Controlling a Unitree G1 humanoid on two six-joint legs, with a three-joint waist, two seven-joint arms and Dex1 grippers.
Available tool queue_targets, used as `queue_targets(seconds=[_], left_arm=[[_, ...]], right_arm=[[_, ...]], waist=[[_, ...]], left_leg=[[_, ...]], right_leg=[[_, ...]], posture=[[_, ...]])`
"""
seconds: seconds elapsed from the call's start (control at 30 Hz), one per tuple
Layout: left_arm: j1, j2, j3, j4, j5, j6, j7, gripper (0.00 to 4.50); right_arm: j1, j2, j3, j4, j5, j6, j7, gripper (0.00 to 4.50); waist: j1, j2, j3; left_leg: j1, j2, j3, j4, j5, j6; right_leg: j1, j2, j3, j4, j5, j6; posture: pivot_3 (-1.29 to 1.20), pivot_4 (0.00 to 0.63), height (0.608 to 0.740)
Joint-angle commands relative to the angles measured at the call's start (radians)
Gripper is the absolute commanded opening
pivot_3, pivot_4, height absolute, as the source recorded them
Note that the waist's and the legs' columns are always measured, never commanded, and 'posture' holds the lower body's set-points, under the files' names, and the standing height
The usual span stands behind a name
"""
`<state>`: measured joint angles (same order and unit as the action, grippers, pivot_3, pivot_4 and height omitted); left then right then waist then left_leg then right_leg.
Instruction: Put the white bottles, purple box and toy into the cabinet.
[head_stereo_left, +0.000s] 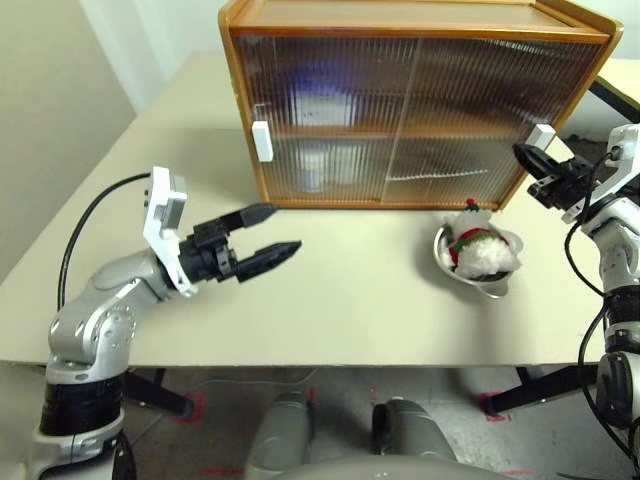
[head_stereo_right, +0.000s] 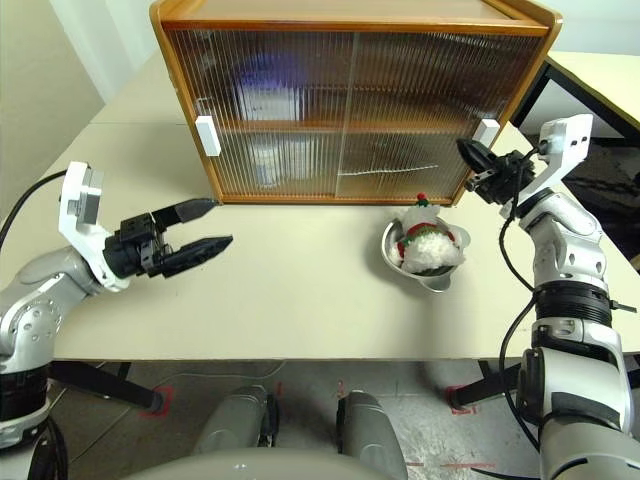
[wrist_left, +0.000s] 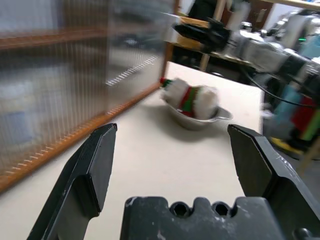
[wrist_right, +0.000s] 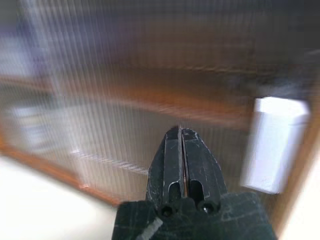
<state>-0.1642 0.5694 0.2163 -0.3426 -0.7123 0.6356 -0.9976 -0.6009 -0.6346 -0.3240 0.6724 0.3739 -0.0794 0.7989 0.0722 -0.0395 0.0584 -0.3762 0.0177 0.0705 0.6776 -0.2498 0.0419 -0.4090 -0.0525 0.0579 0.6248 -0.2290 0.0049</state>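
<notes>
Now, on the table: both sliding doors of the cabinet (head_stereo_left: 400, 110) stand drawn across its front.
Cabinet: orange-brown wood, one inner shelf, ribbed translucent doors, a white block handle (head_stereo_left: 262, 141) at the left edge and another white handle (head_stereo_right: 486, 133) at the right edge.
Behind the left door: a blurred purple shape (head_stereo_right: 268, 85) on the upper shelf, likely the purple box, and a pale white shape (head_stereo_left: 320, 165) below it, likely one of the white bottles; the ribbing hides the detail.
Toy: the fluffy white toy (head_stereo_left: 482, 247) with its red-and-green scarf lies in a steel bowl (head_stereo_right: 395, 258) on the cream table (head_stereo_left: 330, 300), just in front of the cabinet's right corner.
Left gripper: the left gripper (head_stereo_left: 268, 232) hangs over the table ahead of the cabinet's left end, fingers spread wide, nothing between them.
Right gripper: the right gripper (head_stereo_right: 470, 155) is clenched, fingers pressed together with nothing between them, tip just beside the right handle; whether it touches cannot be told.
</notes>
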Motion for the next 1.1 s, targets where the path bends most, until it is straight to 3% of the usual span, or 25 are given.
queue_targets(seconds=[0.03,0.4,1.1], left_arm=[[0.013,0.015,-0.013,-0.022,-0.031,0.004,-0.007,4.50],[0.022,0.019,-0.030,-0.009,-0.032,-0.024,-0.006,4.50],[0.040,0.048,-0.037,-0.015,-0.035,-0.053,-0.006,4.50]], right_arm=[[-0.033,-0.027,-0.014,0.057,-0.024,-0.052,-0.017,0.03],[-0.033,-0.081,-0.034,0.113,-0.045,-0.116,-0.065,0.03],[-0.127,-0.023,0.027,0.234,-0.103,-0.101,-0.059,0.03]], waist=[[-0.001,0.000,0.000],[-0.005,0.000,0.001],[-0.008,0.000,0.001]], left_leg=[[0.000,0.000,0.000,0.000,0.000,0.000],[0.001,0.000,0.000,-0.001,0.000,0.000],[0.001,0.000,0.000,-0.003,0.000,0.001]], right_leg=[[0.000,0.000,0.000,0.000,0.000,0.000],[0.000,0.000,0.001,0.000,-0.001,0.000],[0.000,0.000,0.001,-0.001,-0.001,-0.001]], posture=[[0.21,0.020,0.740],[0.21,0.019,0.740],[0.23,0.013,0.740]])
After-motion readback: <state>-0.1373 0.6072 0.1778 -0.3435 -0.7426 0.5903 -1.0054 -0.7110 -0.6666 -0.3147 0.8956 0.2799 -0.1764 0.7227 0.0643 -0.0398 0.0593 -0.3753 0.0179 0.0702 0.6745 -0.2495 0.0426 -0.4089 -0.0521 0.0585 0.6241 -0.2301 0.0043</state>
